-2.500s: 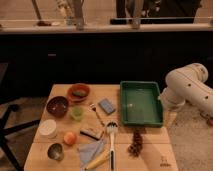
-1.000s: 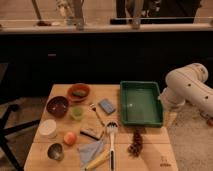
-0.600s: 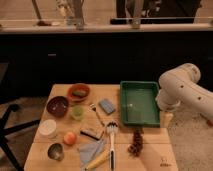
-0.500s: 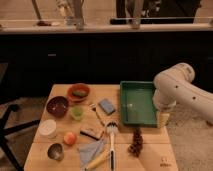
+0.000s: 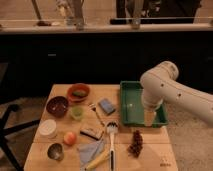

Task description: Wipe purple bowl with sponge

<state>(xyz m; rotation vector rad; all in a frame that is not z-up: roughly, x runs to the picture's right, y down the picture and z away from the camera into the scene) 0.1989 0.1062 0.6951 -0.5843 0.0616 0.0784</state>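
Jaws apart, nothing between them — the gripper (image 5: 150, 119) hangs over the right side of the green tray (image 5: 131, 102), on the right of the table (image 5: 150, 156). Along the near edge lie a metal bowl (image 5: 55, 151), a blue cloth (image 5: 89, 148) with a banana (image 5: 97, 161) at its near end, and a dark cluster (image 5: 136, 143) to the right. Farther in are an orange fruit (image 5: 70, 138), a white cup (image 5: 48, 128), a dark block (image 5: 91, 131) and a brush (image 5: 112, 129). Beyond those, the purple bowl (image 5: 57, 106) sits at the left with a green cup (image 5: 76, 113) just right of it. The sponge (image 5: 106, 106) lies flat mid-table, left of the tray — apart from the gripper. Farthest is the orange bowl (image 5: 79, 92).
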